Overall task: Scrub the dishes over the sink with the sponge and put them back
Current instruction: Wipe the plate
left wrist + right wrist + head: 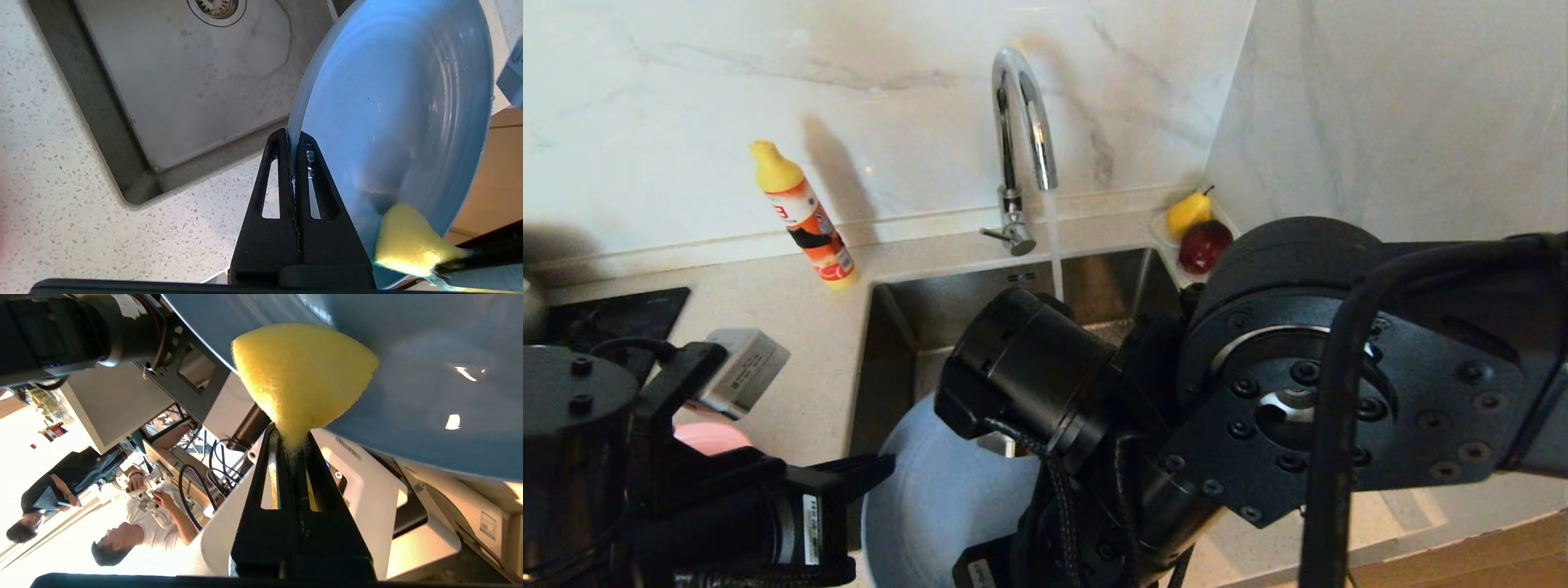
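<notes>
Scrubbing of 1 dish over the sink (171,94) is shown. The blue-grey plate (392,102) is gripped by its rim in the left gripper (293,141), whose fingers are clenched on the edge, and it is held tilted near the sink's front corner, partly above the speckled countertop (73,196). The yellow sponge (302,371) is pinched by 1 end between the tightly closed fingers of the right gripper (292,437), with its free end pressed against the plate's face.

For a good scrub, it is judged that the sponge should be kept flat on the plate and swept across the whole face — not only the lower part near the rim. The plate is best shifted further over the basin so that drips fall inside it, and the rim grip should be kept firm, since a wet edge may slip.

Water is seen running from the chrome faucet (1021,122) into the sink. A detergent bottle (805,216) stands on the counter to the left, a pink plate (711,437) lies partly hidden beside the left arm, and a pear (1188,211) and a red fruit (1205,245) rest in the back corner. Marble-patterned walls (768,82) enclose the counter — 2 people are visible in the room behind, in the right wrist view.
</notes>
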Motion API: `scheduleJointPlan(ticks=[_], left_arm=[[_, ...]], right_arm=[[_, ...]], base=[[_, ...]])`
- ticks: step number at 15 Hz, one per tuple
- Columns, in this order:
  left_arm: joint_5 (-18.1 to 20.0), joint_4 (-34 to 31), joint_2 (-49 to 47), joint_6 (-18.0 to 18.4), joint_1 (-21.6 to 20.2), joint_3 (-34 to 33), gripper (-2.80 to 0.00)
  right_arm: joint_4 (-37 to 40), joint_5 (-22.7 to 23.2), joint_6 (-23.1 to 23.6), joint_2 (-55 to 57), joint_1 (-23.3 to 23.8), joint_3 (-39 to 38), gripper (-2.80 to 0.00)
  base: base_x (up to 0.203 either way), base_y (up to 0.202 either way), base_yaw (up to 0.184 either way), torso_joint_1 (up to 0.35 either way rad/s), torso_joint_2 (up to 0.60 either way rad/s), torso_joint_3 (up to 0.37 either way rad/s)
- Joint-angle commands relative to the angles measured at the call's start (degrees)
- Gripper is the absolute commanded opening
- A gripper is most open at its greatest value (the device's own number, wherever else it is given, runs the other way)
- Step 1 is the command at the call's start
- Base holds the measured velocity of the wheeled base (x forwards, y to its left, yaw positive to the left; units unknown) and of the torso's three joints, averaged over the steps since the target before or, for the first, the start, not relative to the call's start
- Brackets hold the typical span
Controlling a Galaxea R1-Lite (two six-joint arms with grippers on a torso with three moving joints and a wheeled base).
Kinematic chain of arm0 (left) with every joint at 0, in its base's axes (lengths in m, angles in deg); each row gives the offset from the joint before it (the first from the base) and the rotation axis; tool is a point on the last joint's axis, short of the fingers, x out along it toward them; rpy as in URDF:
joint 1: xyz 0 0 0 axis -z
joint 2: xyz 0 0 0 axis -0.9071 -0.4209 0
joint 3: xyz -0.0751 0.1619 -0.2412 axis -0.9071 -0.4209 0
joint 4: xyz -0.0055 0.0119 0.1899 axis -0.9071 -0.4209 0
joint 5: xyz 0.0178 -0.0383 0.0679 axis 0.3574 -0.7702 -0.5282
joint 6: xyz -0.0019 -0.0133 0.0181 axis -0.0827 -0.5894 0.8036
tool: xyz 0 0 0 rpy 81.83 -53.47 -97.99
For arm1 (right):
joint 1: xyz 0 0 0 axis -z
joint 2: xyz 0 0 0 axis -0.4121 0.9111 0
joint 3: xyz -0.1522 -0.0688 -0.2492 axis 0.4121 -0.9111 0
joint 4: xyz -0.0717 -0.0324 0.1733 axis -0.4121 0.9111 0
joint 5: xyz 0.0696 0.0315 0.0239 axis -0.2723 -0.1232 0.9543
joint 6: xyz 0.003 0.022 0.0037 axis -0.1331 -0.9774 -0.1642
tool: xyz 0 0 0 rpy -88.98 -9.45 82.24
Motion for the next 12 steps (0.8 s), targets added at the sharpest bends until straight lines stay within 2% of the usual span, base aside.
scheduleJointPlan(ticks=[1,7,12], left_arm=[[-0.1,0.0,0.6,-0.1,-0.1,0.0,-2.80],[-0.1,0.0,1.4,-0.1,-0.6,0.1,-2.80],[0.1,0.0,1.2,0.0,-0.5,0.2,-2.80]], right_arm=[[0.4,0.1,-0.3,-1.2,0.7,-0.7,-2.80],[0.8,1.3,0.0,-4.1,7.7,-3.0,-2.80],[0.2,1.6,0.1,-5.0,10.4,-2.3,-2.80]], base=[[0.000,0.000,0.000,0.000,0.00,0.000],[0.000,0.000,0.000,0.000,0.00,0.000],[0.000,0.000,0.000,0.000,0.00,0.000]])
